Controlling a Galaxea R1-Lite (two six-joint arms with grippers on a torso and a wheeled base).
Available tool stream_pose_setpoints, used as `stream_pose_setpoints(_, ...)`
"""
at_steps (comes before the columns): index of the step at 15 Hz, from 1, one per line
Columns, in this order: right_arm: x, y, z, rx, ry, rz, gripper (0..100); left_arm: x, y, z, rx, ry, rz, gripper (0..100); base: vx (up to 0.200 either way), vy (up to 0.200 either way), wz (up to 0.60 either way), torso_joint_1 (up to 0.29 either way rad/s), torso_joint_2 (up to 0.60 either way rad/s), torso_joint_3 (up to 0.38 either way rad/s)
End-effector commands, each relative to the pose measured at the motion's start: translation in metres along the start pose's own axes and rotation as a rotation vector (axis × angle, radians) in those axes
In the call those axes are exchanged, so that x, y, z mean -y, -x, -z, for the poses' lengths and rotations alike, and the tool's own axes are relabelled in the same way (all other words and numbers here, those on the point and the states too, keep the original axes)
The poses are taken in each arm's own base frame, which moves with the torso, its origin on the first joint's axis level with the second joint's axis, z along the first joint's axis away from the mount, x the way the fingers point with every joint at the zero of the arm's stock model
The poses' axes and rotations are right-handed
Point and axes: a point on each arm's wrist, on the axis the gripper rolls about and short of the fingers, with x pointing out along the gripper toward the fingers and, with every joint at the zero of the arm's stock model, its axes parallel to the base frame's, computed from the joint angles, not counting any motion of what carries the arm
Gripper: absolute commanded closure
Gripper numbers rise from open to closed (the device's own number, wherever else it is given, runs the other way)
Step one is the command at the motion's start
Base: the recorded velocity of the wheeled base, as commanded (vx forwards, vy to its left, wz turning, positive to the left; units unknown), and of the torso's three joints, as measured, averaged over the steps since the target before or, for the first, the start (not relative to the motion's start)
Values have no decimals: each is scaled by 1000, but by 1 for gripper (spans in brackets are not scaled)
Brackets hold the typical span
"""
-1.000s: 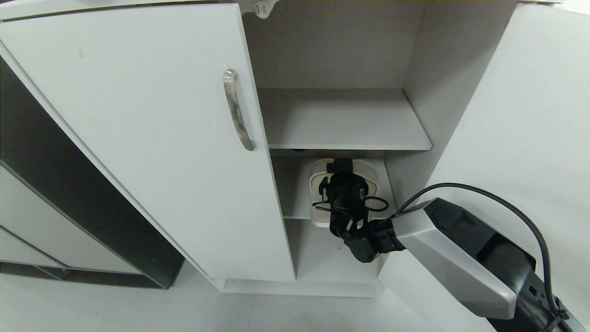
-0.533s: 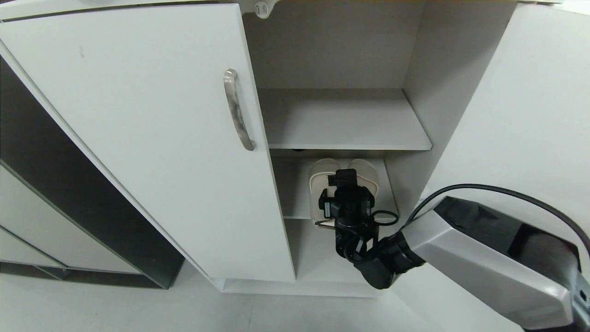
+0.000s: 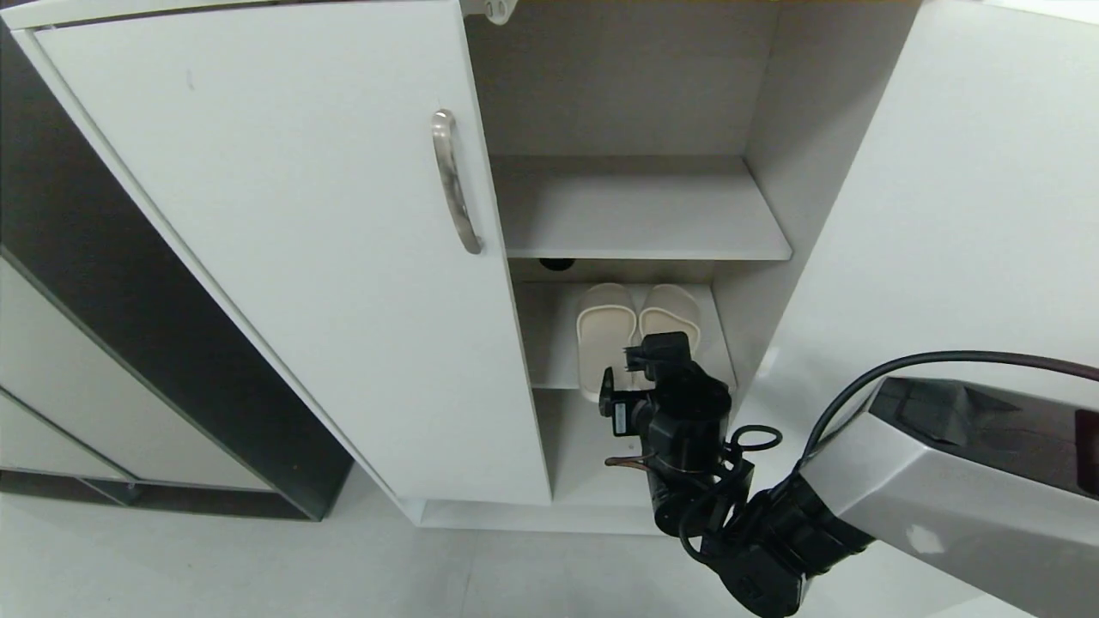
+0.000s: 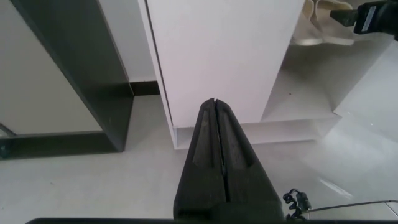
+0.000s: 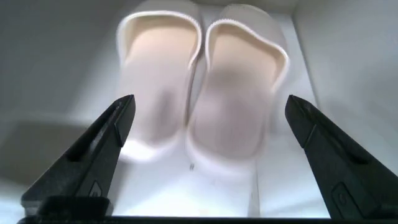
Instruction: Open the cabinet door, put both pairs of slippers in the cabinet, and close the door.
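**First pair shelved**

The left tool (image 4: 214,109) is pinched shut. The right tool (image 5: 209,106), spread wide and empty, has backed off the cream slippers (image 3: 608,335), apparently released side by side on the lower shelf (image 3: 549,343). The second pair likely follows.

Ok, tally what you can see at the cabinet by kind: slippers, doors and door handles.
Cream slide slippers: 2
White flat cabinet doors: 2
Curved silver metal door handle: 1
Total: 5
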Motion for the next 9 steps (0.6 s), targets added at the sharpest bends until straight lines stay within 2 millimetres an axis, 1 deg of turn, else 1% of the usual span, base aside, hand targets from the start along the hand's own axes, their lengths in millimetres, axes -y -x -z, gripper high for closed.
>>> stream_pose_setpoints(1,0,3,-5,6,-4,-5,0,0,0,0,-2,0,0,100,-200,0,0,-2,-2,2)
stream_pose_setpoints(3,1,3,-6,8,-6,-5,0,0,0,0,-2,3,-1,100,0,0,0,0,0,0)
stream_pose_setpoints(6,0,6,-13,19,-13,-10,0,0,0,0,-2,24,-18,100,0,0,0,0,0,0)
stream_pose_setpoints(9,0,8,-10,11,9,-14,0,0,0,0,-2,35,-20,100,0,0,0,0,0,0)
